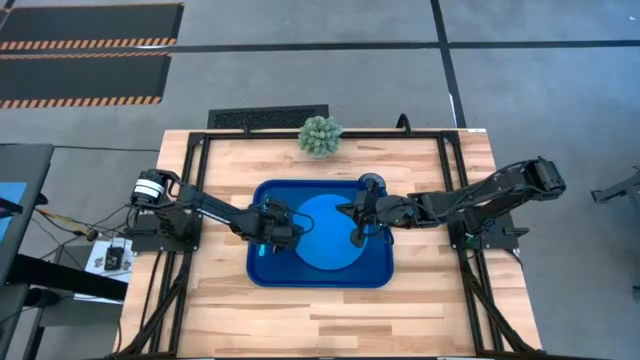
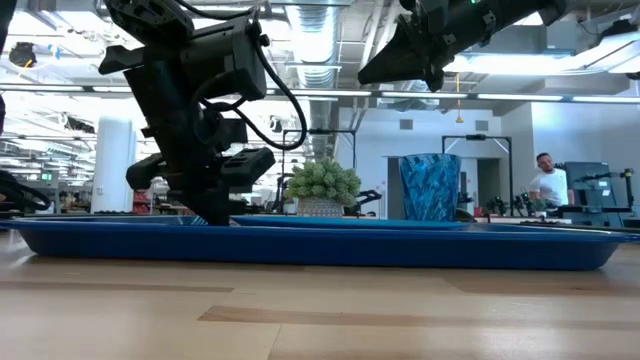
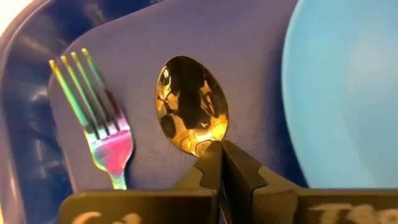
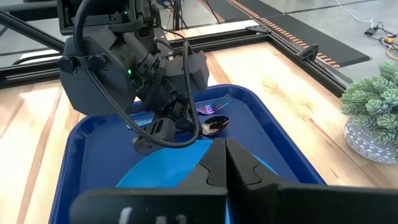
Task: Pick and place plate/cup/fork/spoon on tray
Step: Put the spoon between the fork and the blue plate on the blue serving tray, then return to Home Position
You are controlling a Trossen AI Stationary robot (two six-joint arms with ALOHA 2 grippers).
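Note:
The dark-blue tray lies mid-table, with the round bright-blue plate flat on it. The translucent blue cup stands in the tray's far right corner. On the tray's floor left of the plate lie the fork, with shiny rainbow-tinted tines, and the spoon, its glossy bowl facing up. My left gripper is low over the tray's left part, shut at the spoon. My right gripper hangs shut and empty above the plate. My left gripper has its two fingers shut at the spoon's neck, where the bowl joins the handle. The fingers slant down from the table's left side, and they hide the handle. The spoon's bowl lies on the tray floor beside the fork.
A small potted plant stands at the table's far edge. Black frame rails run along the table's sides. Bare wood lies between the tray and the near edge. A person sits far back in the room.

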